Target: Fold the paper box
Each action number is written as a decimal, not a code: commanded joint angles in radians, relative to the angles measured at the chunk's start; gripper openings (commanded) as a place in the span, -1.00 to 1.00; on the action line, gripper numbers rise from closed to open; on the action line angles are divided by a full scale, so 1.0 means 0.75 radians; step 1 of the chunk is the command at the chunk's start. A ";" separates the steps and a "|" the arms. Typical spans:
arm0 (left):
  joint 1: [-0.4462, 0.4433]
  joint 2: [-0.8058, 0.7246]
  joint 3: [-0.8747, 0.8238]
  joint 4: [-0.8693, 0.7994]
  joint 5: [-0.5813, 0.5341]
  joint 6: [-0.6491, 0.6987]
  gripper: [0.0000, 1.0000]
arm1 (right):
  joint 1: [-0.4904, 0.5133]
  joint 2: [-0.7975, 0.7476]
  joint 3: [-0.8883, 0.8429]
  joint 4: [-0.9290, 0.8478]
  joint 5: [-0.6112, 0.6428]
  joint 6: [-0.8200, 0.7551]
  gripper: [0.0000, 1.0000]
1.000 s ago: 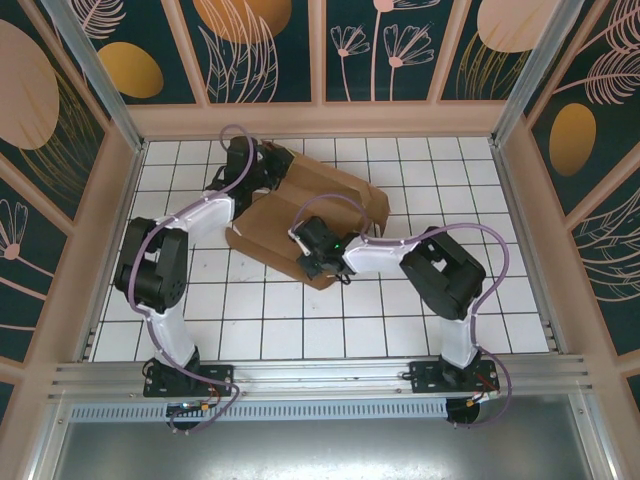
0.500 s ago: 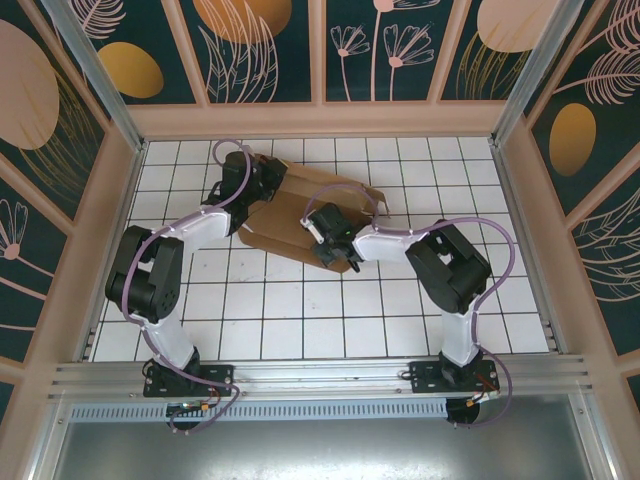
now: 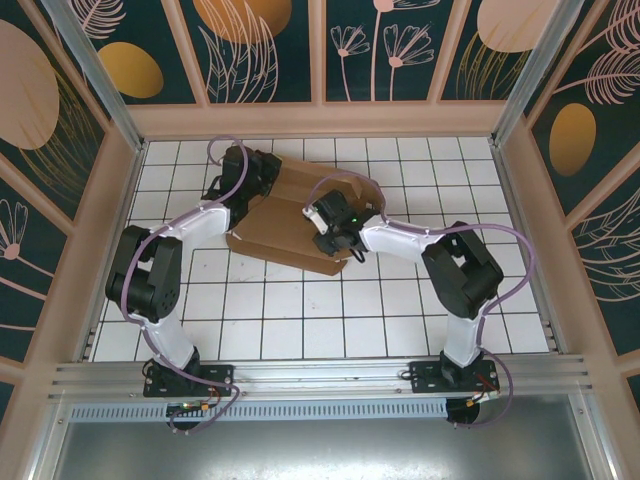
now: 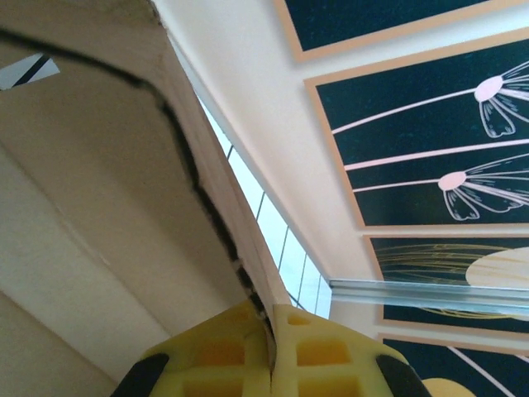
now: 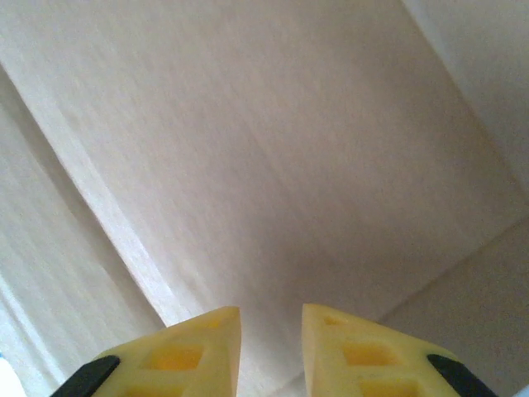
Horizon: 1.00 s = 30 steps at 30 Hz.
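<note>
The paper box [image 3: 285, 238] lies half-folded at the tabletop's [image 3: 300, 310] far middle. How would it handle?

— Likely light, stiff in the panels, bending at creases; best taken by an edge. The left end effector [image 4: 271, 318] is clenched on one edge. The right end effector [image 5: 271, 318] sits over a panel, slightly parted and empty.

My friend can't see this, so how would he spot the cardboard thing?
Find the white tiled table inside the flower-painted walls. Toward its far side lies the paper box, a creased brown cardboard sheet. Its neighbours, two robot arms, are white and black; only it is brown.
</note>
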 commanded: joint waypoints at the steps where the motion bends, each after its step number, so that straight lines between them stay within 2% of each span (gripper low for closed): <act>1: -0.010 0.034 0.086 -0.132 -0.086 -0.014 -1.00 | 0.065 0.096 0.101 -0.027 -0.030 0.099 -0.44; 4: -0.019 0.038 0.110 -0.179 -0.133 -0.019 -1.00 | 0.119 0.184 0.163 -0.024 0.016 0.151 -0.42; 7: -0.020 0.047 0.135 -0.223 -0.160 -0.030 -1.00 | 0.149 0.251 0.181 -0.026 -0.020 0.175 -0.41; 12: -0.024 0.050 0.156 -0.263 -0.208 -0.045 -1.00 | 0.158 0.296 0.105 -0.016 -0.056 0.196 -0.45; 18: -0.038 0.026 0.145 -0.281 -0.294 -0.028 -1.00 | 0.144 0.234 -0.027 -0.027 -0.060 0.170 -0.56; 20: -0.044 0.014 0.132 -0.278 -0.329 -0.035 -1.00 | 0.125 0.195 -0.074 -0.029 -0.121 0.164 -0.59; 23: -0.051 0.004 0.124 -0.276 -0.369 -0.040 -1.00 | 0.095 0.133 -0.144 -0.028 -0.187 0.148 -0.60; 30: -0.070 0.005 0.117 -0.269 -0.400 -0.031 -1.00 | 0.064 0.067 -0.229 -0.063 -0.217 0.128 -0.62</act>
